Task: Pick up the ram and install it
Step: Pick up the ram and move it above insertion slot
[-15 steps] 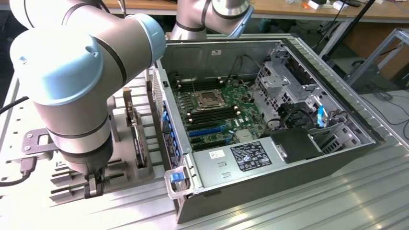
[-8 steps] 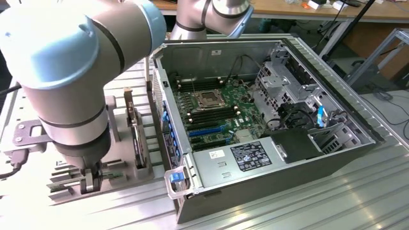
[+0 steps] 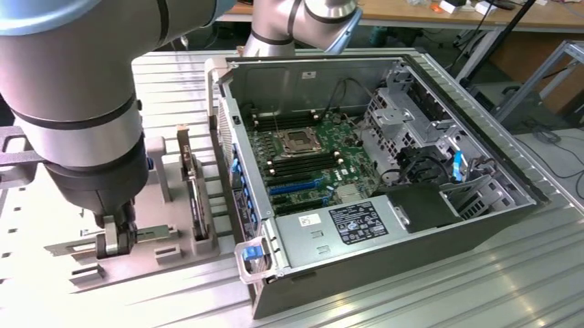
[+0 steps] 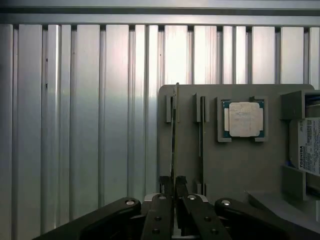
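The gripper [image 4: 173, 186] holds its jaws close together on the ram [image 4: 176, 135], apparently pinching its two faces near the middle. The ram is held on edge, clear of its slot in the grey holder [image 4: 235, 170]. I judge a good lift goes straight up along the slot, keeping the stick level so it does not bind. The ram shows edge-on as a long, thin strip running away from the jaws. The processor [image 4: 245, 119] lies well off to one side of them.

An open computer case [image 3: 474, 225] was laid on its side on a ribbed metal table [image 3: 438, 294], with the motherboard [image 3: 310, 164] and power supply [image 3: 356, 222] exposed inside. A grey holder [image 4: 240, 170] was placed beside it, in which a square processor chip [image 4: 245, 119] and a hard drive [image 4: 310, 145] were seated.
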Robot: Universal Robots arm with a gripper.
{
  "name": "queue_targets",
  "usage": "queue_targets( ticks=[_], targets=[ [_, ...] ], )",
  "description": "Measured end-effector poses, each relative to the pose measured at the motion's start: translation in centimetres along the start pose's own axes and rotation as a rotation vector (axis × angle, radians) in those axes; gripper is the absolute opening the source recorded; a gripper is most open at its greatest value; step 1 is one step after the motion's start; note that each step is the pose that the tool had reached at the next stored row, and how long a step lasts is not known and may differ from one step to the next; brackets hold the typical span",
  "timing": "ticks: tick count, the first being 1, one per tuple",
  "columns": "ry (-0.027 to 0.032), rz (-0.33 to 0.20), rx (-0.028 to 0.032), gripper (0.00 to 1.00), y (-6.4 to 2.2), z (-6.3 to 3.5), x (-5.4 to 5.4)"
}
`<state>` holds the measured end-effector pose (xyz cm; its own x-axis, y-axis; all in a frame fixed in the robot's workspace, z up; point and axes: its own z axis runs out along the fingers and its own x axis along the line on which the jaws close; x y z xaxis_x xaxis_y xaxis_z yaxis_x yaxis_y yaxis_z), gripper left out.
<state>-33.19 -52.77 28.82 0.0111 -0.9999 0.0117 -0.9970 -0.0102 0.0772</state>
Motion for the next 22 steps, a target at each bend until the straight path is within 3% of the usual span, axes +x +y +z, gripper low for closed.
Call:
queue_targets(
  ticks=[2, 8, 11, 14, 17, 22],
  targets=[
    [0.0017, 0.0, 0.0, 0.14, 0.04, -0.58, 0.0],
    [0.0018, 0.0, -0.0001, 0.14, 0.21, -4.12, 0.0],
    [0.0018, 0.0, -0.0001, 0.14, 0.26, -5.02, 0.1],
    [0.0018, 0.0, -0.0001, 0.14, 0.35, -7.12, 0.1],
    [0.0018, 0.0, 0.0, 0.14, 0.41, -8.55, 0.1],
    [0.0018, 0.0, -0.0001, 0.14, 0.61, -12.06, 0.1]
  ],
)
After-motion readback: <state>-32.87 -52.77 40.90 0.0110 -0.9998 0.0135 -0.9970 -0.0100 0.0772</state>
